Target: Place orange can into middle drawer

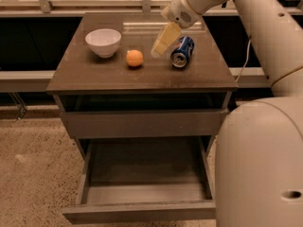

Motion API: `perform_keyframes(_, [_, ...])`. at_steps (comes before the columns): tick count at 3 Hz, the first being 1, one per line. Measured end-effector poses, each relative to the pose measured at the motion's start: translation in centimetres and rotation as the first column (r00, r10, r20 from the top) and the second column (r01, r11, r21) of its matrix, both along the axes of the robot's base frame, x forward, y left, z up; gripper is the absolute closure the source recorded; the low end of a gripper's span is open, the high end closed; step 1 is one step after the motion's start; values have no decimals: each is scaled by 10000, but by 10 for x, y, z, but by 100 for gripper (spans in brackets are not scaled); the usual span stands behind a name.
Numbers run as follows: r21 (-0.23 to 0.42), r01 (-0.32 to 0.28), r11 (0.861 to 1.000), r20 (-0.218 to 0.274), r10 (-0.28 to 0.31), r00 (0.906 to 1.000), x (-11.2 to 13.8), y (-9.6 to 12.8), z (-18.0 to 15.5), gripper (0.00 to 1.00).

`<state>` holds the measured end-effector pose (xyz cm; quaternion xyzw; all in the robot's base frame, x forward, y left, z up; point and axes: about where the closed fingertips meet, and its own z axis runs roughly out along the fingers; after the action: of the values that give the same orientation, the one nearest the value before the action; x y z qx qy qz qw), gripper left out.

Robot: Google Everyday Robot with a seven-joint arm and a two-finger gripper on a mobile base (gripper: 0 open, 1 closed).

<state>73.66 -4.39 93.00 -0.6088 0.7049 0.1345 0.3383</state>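
Observation:
The orange can (135, 58), a small orange ball, sits on the brown tabletop (142, 77) between the white bowl and the blue soda can. My gripper (163, 41) hangs above the tabletop just right of the orange can, between it and the soda can, and holds nothing. The middle drawer (144, 212) is pulled out wide below; nothing shows inside it. The upper drawer (142, 122) under the tabletop is pushed in.
A white bowl (103, 41) stands at the tabletop's left. A blue soda can (182, 51) lies on its side at the right. My white arm and base (260, 150) fill the right side. Speckled floor (33, 174) lies to the left.

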Motion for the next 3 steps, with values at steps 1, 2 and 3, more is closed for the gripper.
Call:
perform_keyframes(1, [275,22,9996,-521,-8,9986,13,21,-23,0])
perform_keyframes(2, [335,-52,9994,-738,76,9972,20,40,-41,0])
perform_keyframes(3, [300,-229,9993,-823,253,9963,24,63,-58,0])
